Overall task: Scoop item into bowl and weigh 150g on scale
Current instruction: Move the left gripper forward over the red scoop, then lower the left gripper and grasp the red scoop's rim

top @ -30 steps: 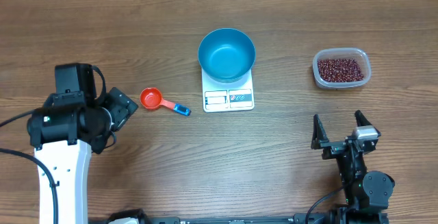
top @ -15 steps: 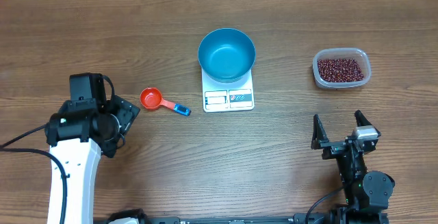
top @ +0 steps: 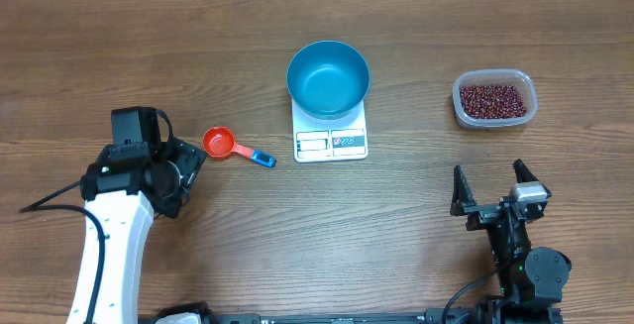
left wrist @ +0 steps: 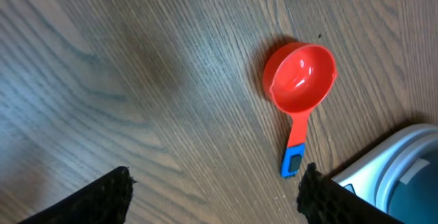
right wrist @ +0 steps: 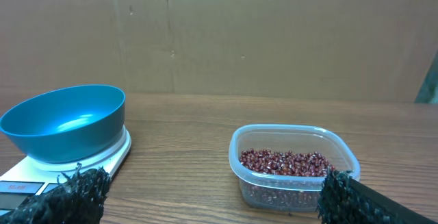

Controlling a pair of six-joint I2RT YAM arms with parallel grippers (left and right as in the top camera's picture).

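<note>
The blue bowl (top: pixel 328 78) stands on the white scale (top: pixel 331 143) and shows nothing inside. The item, dark red-brown beans (top: pixel 492 99), fills a clear plastic tub (top: pixel 526 113) at the right. A red scoop with a blue handle tip (top: pixel 219 144) lies left of the scale. My left gripper (left wrist: pixel 214 196) is open just left of the scoop (left wrist: pixel 301 77), nothing between its fingers. Near the table's front right, my right gripper (top: pixel 487 175) stands open and empty. It faces the beans (right wrist: pixel 284 161) and the bowl (right wrist: pixel 65 121).
Brown cardboard (right wrist: pixel 274 32) backs the table's far edge. Bare wood table (top: pixel 396 225) lies between the scale and both arms. A black cable (top: pixel 45 205) trails left from the left arm.
My left arm has moved right and slightly down toward the red scoop, and its jaws have narrowed a little. The right arm, bowl, scale and tub have not moved.
</note>
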